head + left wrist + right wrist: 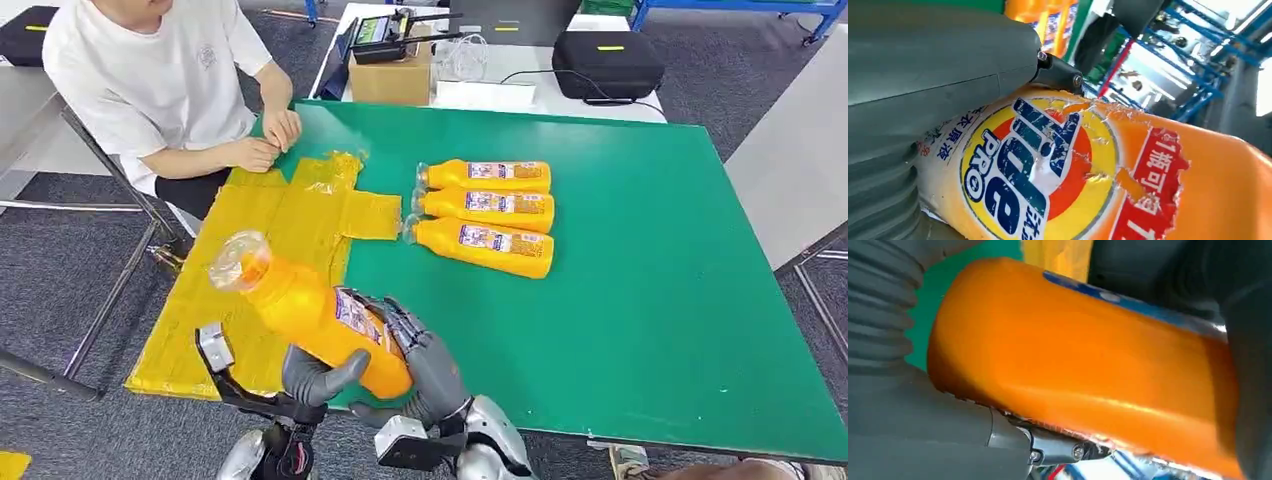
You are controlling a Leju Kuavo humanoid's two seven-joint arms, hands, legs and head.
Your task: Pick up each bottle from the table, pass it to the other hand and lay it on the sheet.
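Right at the front of the table, both hands are on one orange bottle [325, 322], held up off the green table [640, 300] and tilted, wrapped cap end up toward the yellow sheet [290, 215], base end down toward the robot. The right hand [425, 365] lays its dark fingers [405, 325] over the labelled side near the base; the left hand [315, 378] comes in underneath, thick grey thumb [335, 370] pressed against the lower body. From the left wrist, the fingers lie flat on the label, and the bottle [1088, 175] fills the space beyond it. From the right wrist, smooth orange plastic [1088, 360] lies against the open hand's fingers.

This looks like a full, fairly heavy detergent bottle: stiff walls, glossy and likely slick, label torn in places. Best hold, I'd say, is round the broad flat middle, not the crinkly wrapped cap.

The left hand is closed on it and the right is open, so this reads as mid-handover. Further out, three more bottles [487, 215] lie side by side mid-table, just beside the sheet. A person [160, 90] sits at the far corner, hands resting on the sheet's edge.
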